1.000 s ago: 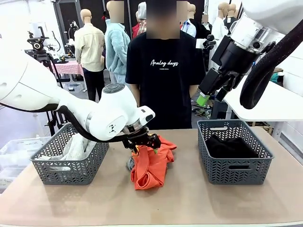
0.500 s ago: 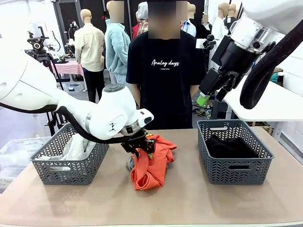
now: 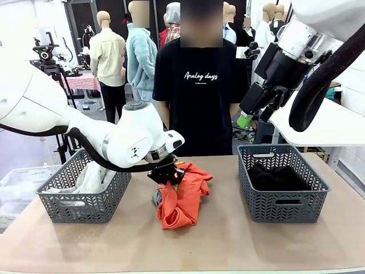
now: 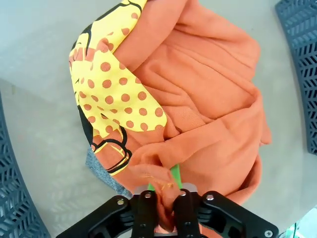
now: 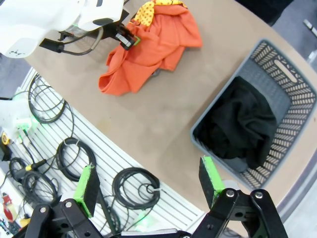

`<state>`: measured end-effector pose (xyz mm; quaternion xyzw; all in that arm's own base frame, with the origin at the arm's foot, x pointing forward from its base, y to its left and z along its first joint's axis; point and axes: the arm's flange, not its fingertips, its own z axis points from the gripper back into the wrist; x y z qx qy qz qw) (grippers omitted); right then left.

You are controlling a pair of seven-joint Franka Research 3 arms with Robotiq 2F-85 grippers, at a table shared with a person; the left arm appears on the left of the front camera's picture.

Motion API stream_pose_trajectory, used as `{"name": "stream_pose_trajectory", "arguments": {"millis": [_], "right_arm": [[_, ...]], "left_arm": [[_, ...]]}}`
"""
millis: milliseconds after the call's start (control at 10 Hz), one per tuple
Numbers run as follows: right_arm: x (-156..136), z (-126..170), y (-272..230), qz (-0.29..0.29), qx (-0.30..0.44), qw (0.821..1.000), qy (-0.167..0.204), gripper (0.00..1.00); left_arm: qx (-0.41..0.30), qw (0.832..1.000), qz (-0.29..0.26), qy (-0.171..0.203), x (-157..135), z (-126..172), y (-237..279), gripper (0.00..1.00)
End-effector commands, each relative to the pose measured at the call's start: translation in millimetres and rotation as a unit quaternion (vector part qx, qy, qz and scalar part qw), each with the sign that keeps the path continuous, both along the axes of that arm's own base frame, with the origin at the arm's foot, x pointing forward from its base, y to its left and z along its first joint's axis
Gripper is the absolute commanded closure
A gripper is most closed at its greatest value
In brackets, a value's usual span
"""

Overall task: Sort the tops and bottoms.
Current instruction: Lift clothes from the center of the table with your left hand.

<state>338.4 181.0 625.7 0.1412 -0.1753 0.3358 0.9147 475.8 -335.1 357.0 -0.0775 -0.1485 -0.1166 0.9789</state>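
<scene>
Your left hand (image 4: pixel 166 201) gripped a fold of the orange shirt (image 4: pixel 213 99); its bulk lay on the counter (image 4: pixel 39 39) just ahead of that hand. Your right hand (image 5: pixel 148 186) hung wide, empty, well apart.

Left tool (image 4: pixel 166 218) is lowered, jaws pinched together; right tool (image 5: pixel 148 186) hangs high, jaws spread.

A light brown table (image 3: pixel 239 240) carries four things. An orange T-shirt (image 3: pixel 182 197) lies crumpled on it, directly under the left gripper (image 3: pixel 170 180). An edge of a mottled grey garment (image 3: pixel 155 198) pokes out from beneath the shirt, just below the gripper. A grey left basket (image 3: pixel 85 208) stands near the gripper's left. A grey right basket (image 3: pixel 279 208) stands well apart to its right.
</scene>
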Motion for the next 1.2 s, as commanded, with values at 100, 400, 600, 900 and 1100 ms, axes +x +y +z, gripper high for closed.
{"name": "stream_pose_trajectory", "arguments": {"millis": [100, 400, 600, 900, 1100], "right_arm": [[-2.2, -4.0, -2.8, 0.000, -0.006, 1.000, 0.000, 0.00], [-2.2, -4.0, -2.8, 0.000, -0.006, 1.000, 0.000, 0.00], [-2.2, -4.0, -2.8, 0.000, -0.006, 1.000, 0.000, 0.00], [-2.2, -4.0, -2.8, 0.000, -0.006, 1.000, 0.000, 0.00], [-2.2, -4.0, -2.8, 0.000, -0.006, 1.000, 0.000, 0.00]], "left_arm": [[-0.016, 1.000, 0.000, -0.026, -6.3, 45.7, 0.7, 1.00], [-0.019, 0.997, -0.036, -0.059, -18.3, 124.5, 0.7, 1.00], [-0.018, 0.992, -0.082, -0.098, -29.1, 172.8, 10.8, 1.00], [-0.014, 0.997, -0.033, -0.067, -22.2, 133.8, -3.2, 1.00], [-0.041, 0.993, -0.050, -0.098, -32.4, 165.9, -7.3, 1.00]]}}
